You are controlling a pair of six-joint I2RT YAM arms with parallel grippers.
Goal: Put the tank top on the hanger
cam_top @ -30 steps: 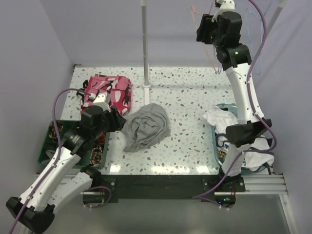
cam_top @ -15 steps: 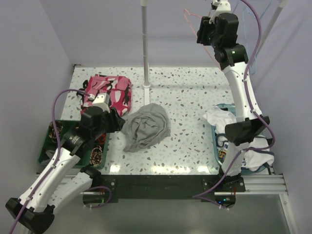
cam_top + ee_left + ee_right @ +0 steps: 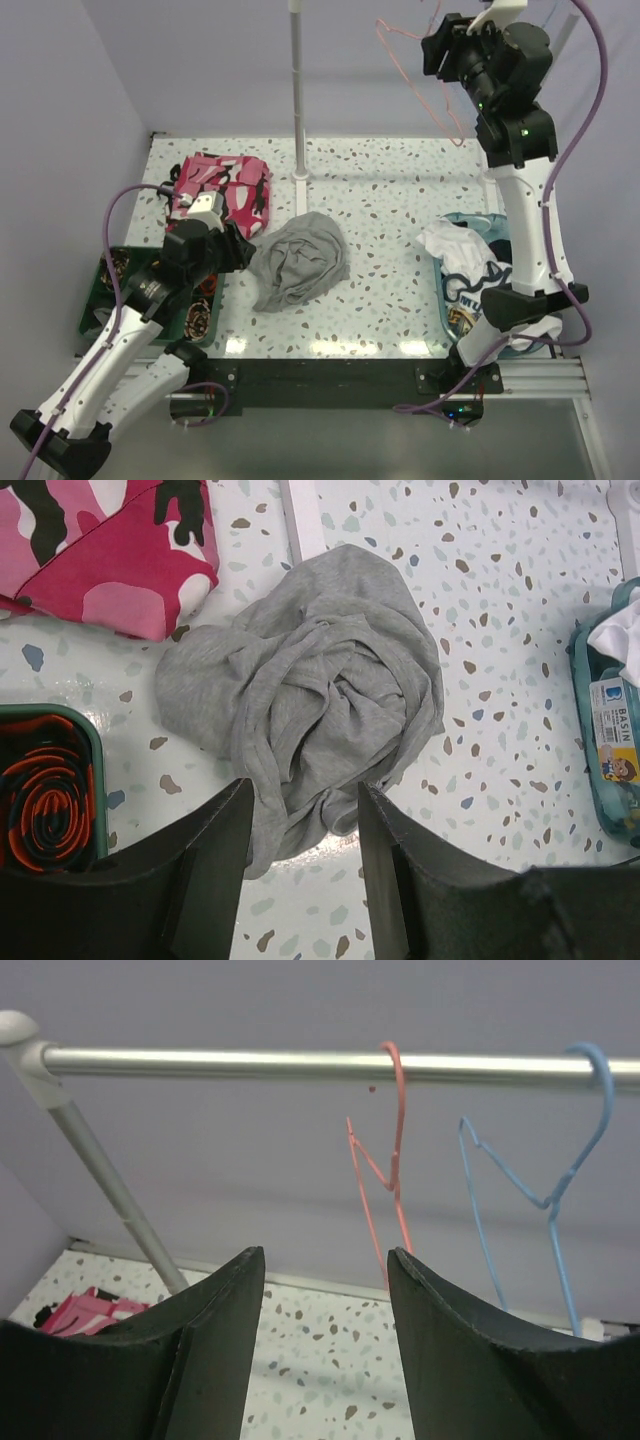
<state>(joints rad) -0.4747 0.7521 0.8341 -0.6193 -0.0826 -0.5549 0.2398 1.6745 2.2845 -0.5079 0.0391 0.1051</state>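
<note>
The grey tank top (image 3: 300, 262) lies crumpled in a heap in the middle of the table. My left gripper (image 3: 246, 250) hovers at its left edge; in the left wrist view the gripper (image 3: 300, 798) stands open, its fingers straddling the near hem of the tank top (image 3: 320, 700) with a gap on each side. The pink-red hanger (image 3: 397, 1120) hangs by its hook on the rail. My right gripper (image 3: 325, 1265) is raised high, open and empty, with the hanger just beyond its right finger and apart from it. From above, the right gripper (image 3: 432, 52) sits right of the hanger (image 3: 448, 115).
A pink camouflage garment (image 3: 220, 190) lies at the back left. A green tray (image 3: 100, 300) sits by the left arm, and a teal basket (image 3: 447, 285) with a white printed garment at the right. The rack pole (image 3: 298, 90) rises behind. A blue hanger (image 3: 555, 1200) shares the rail (image 3: 200, 1062).
The right arm has swung to the right and drawn its gripper back from the hanger, which has swung left. The left arm and the tank top have not moved.
</note>
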